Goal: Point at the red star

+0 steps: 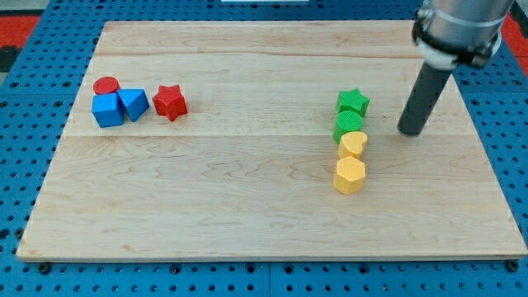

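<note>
The red star lies at the view's left on the wooden board, just right of a blue triangular block. My tip rests on the board at the view's right, far from the red star. It stands just right of the green blocks, apart from them.
A blue cube and a red cylinder sit left of the blue triangular block. At the right a column runs downward: green star, green block, yellow heart, yellow hexagon. Blue pegboard surrounds the board.
</note>
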### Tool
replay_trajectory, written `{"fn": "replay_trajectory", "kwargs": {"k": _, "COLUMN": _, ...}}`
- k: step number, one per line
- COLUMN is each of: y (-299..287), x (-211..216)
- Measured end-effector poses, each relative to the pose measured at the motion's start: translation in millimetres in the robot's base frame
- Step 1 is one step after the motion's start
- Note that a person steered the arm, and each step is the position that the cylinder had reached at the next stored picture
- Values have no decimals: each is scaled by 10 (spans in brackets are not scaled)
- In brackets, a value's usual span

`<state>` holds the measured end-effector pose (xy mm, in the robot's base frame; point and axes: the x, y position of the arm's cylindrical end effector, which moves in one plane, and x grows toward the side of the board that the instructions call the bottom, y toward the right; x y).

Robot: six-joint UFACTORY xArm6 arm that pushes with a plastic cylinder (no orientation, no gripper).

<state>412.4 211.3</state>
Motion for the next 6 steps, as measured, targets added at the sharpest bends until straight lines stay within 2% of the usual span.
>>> {"fn": "replay_trajectory", "kwargs": {"k": 1, "y": -17, "x": -564}}
{"fn": "replay_trajectory", "kwargs": {"k": 2, "y": -705, "x": -1144}}
{"fn": "replay_trajectory", "kwargs": {"k": 3, "y": -1610, "x": -1388}}
{"fn": "replay_trajectory", "kwargs": {"k": 4, "y": -2483, "x": -1455}}
{"fn": "replay_trajectory", "kwargs": {"k": 6, "y": -3669, "x": -1475}}
